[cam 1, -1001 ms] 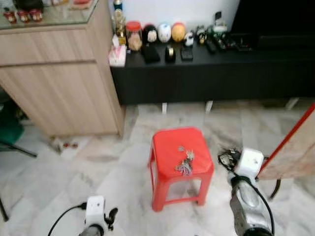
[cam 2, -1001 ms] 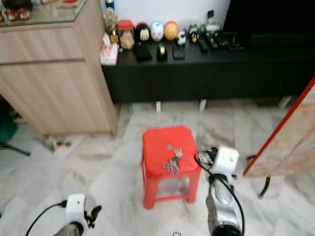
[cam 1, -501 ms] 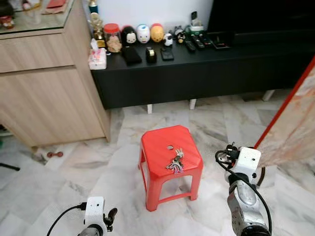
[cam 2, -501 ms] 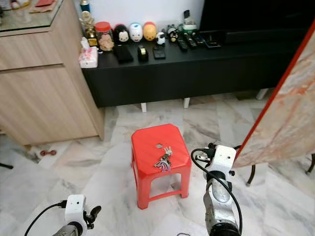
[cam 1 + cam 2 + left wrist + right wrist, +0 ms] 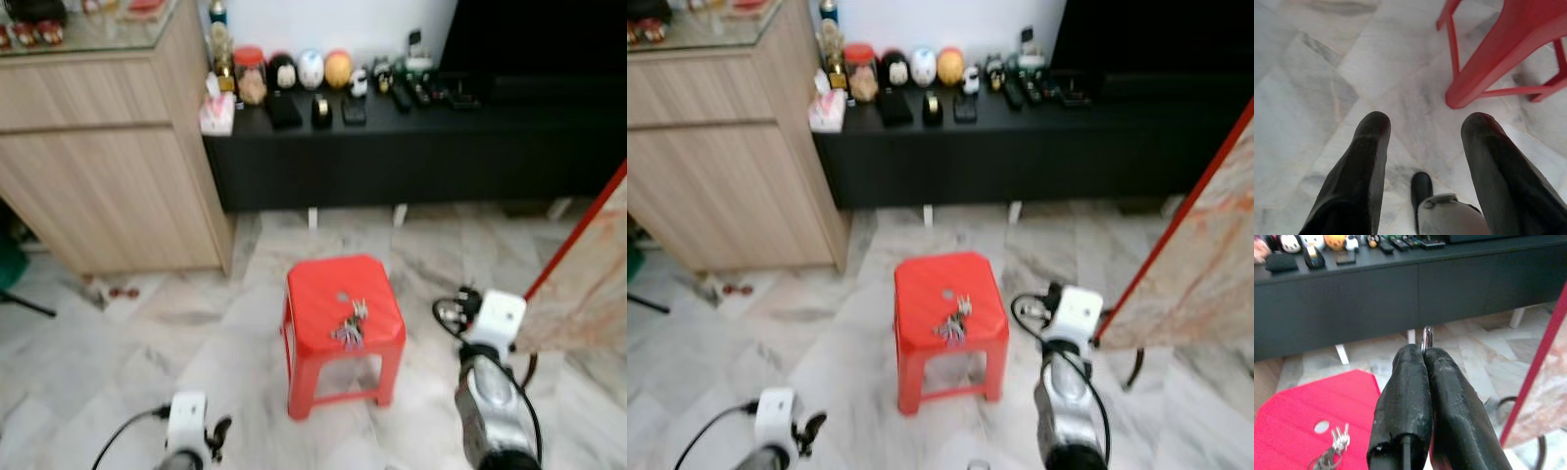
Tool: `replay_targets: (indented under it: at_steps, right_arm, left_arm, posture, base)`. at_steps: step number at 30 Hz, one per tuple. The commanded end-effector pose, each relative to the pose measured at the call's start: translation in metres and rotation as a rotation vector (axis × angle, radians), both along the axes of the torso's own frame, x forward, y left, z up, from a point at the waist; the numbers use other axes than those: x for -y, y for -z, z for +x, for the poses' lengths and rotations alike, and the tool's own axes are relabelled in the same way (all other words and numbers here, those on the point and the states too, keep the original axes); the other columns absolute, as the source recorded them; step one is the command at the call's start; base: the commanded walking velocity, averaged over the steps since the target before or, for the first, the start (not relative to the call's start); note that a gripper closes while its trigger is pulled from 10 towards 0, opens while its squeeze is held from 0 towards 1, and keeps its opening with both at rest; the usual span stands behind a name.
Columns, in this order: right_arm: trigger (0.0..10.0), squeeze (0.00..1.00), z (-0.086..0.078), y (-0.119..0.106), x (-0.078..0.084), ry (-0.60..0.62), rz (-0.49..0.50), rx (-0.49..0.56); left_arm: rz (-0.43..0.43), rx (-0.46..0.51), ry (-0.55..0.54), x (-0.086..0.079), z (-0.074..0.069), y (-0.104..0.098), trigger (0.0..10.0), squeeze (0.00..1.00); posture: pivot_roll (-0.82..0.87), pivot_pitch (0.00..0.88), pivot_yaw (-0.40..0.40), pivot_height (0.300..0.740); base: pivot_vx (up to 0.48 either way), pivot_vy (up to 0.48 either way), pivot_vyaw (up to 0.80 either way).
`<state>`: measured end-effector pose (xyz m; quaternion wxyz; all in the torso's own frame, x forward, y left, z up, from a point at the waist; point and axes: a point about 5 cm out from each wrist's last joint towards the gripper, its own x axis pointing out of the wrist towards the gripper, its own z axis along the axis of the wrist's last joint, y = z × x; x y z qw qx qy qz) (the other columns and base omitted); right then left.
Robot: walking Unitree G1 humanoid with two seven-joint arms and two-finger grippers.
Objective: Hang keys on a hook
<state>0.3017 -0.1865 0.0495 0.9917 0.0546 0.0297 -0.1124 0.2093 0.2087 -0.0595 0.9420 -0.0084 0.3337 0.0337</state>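
The right hand (image 5: 1423, 352) is pinched closed on a small metal hook (image 5: 1427, 337); the keys (image 5: 350, 329) lie on the red stool (image 5: 318, 294) beside it. The left hand (image 5: 1422, 129), fingers spread, holds nothing.

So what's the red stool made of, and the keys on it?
The stool looks like moulded plastic: one even glossy red piece with a hole in its seat. The keys look like metal, greyish and glinting, though they are too blurred to be sure.
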Motion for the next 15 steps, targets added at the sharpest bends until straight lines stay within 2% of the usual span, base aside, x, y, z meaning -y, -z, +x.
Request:
replay_targets:
  at_steps: [1,15]
  right_arm:
    - [10.0,0.0,-0.0018,-0.0007,0.0102,0.045,-0.008,0.008]
    - [10.0,0.0,-0.0013,-0.002,0.0104,0.063,-0.03,0.018]
  left_arm:
    - [-0.01,-0.025,0.019,0.0064,-0.0054,0.0047,10.0,0.0]
    - [-0.001,-0.032,0.021,0.0055,-0.0077,0.0059,10.0,0.0]
  posture:
    - [0.11,0.066,0.004,0.74]
    - [0.11,0.037,0.011,0.74]
  base:
    - [0.0,-0.322,0.0]
    - [0.0,-0.33,0.0]
